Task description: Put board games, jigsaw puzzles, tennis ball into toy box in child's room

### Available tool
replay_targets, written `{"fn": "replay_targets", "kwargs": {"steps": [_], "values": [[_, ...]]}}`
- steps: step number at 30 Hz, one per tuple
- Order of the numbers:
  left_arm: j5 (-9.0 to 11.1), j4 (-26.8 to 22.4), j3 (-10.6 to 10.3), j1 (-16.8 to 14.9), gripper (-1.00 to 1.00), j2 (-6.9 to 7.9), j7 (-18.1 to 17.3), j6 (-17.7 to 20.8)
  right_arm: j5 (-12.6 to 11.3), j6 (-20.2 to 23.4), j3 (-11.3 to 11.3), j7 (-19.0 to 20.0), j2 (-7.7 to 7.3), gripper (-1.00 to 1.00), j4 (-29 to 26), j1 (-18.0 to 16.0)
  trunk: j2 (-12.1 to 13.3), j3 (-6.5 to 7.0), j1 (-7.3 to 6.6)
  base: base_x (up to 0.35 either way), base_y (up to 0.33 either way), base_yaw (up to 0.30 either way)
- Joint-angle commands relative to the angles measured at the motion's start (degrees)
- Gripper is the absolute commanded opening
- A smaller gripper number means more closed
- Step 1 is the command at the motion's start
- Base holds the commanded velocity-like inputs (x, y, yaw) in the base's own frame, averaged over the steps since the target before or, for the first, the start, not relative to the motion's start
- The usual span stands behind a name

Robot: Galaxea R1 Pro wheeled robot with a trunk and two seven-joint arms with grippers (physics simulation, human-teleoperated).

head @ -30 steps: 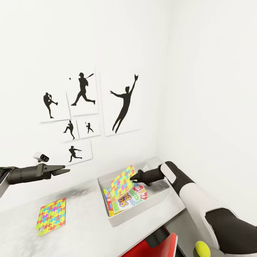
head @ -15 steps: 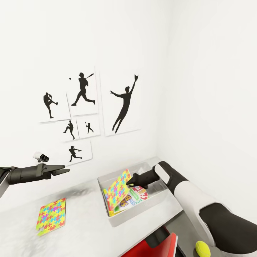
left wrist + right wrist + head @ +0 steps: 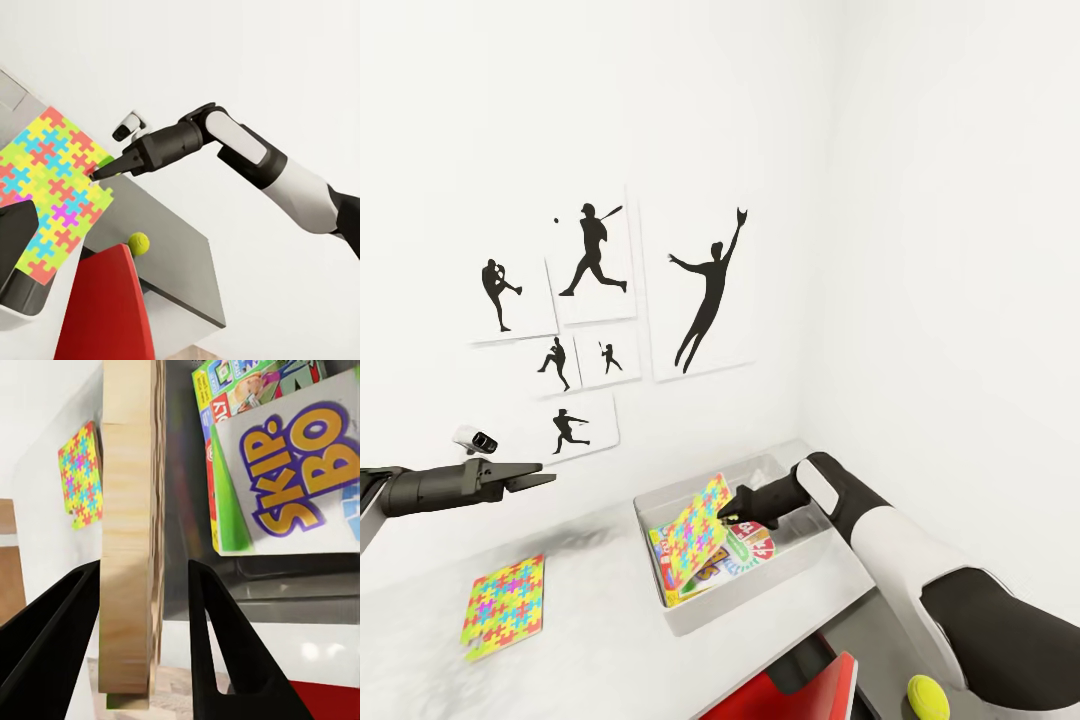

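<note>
Right claw (image 3: 728, 515) clamped on jigsaw puzzle (image 3: 695, 533), tilted over toy box (image 3: 690, 612) holding board games (image 3: 735, 555). Left claw (image 3: 545, 473) open, empty. Second puzzle (image 3: 504, 605) flat on counter (image 3: 590, 640); tennis ball (image 3: 926, 692) at counter's near corner.

Two jigsaw puzzles are in sight: one (image 3: 698, 530) tilted at the tips of the right gripper (image 3: 732, 512), over the toy box (image 3: 800, 560), and a second one (image 3: 505, 606) lying flat below and just ahead of the left gripper (image 3: 545, 474). There is one toy box. Board games (image 3: 745, 547) lie inside it beneath the right gripper; at least two printed covers show, though the exact count cannot be told. One tennis ball (image 3: 927, 693) sits well behind the right gripper, beside that arm.
</note>
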Motion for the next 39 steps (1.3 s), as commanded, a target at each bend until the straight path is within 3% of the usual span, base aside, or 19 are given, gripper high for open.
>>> {"fn": "replay_targets", "kwargs": {"steps": [1,23,31,34,39], "values": [[0.1,0.02,-0.12,-0.03,1.0,0.04,-0.19,0.61,0.47,0.0,0.25,0.59,-0.05,-1.0,-0.01,-0.05,-0.05,-0.03,0.03,0.0,0.0,0.0],[0.13,0.05,-0.1,-0.03,1.0,0.04,-0.23,0.61,0.67,0.0,0.35,0.72,-0.48,-1.0,-0.73,0.01,-0.05,-0.03,0.03,0.0,0.0,0.0],[1.43,-1.07,0.19,-0.7,1.0,0.1,-0.72,1.73,0.67,0.0,0.31,0.72,-0.55,-1.0,-0.68,0.09,-0.05,-0.35,0.03,0.0,0.0,0.0],[2.67,-1.32,0.12,-2.16,1.0,0.0,-0.85,2.14,0.67,0.0,0.21,0.79,-0.53,-1.0,-0.72,0.07,-0.05,-0.61,0.03,0.0,0.0,0.0],[3.13,-1.42,0.14,-3.67,1.0,-0.53,-0.89,2.18,0.67,0.0,0.18,0.81,-0.54,-1.0,-0.73,0.05,-0.05,-1.07,0.03,0.0,0.0,0.0]]}}
